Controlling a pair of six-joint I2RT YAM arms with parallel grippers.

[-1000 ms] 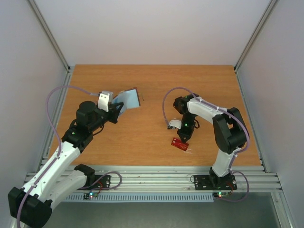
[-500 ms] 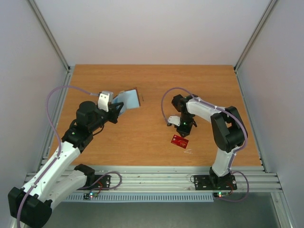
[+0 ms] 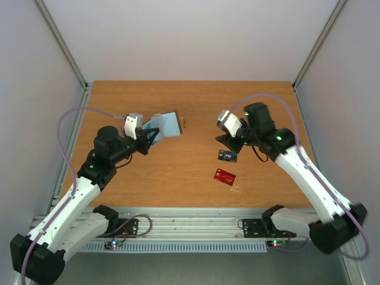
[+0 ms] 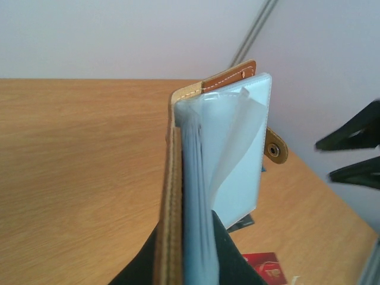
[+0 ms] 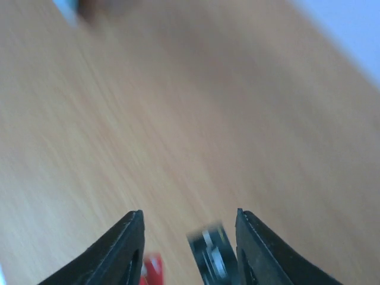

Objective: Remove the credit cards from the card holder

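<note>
1. Nearest me: red card [image 3: 224, 176], flat on the bench [image 3: 196, 107], lettering up.
2. Just beyond it: black card [image 3: 227, 155] with white print, under my right gripper [image 3: 228, 142] and apart from its fingers.
3. Right gripper: jaws spread, nothing between them.
4. Farther off, to the left: left gripper [image 3: 153, 135], pinching one edge of the card holder [image 3: 167, 124].
5. Card holder: held upright in the air, brown leather outside, pale sleeves fanned open, snap tab [image 4: 274, 148] at its far side.
</note>
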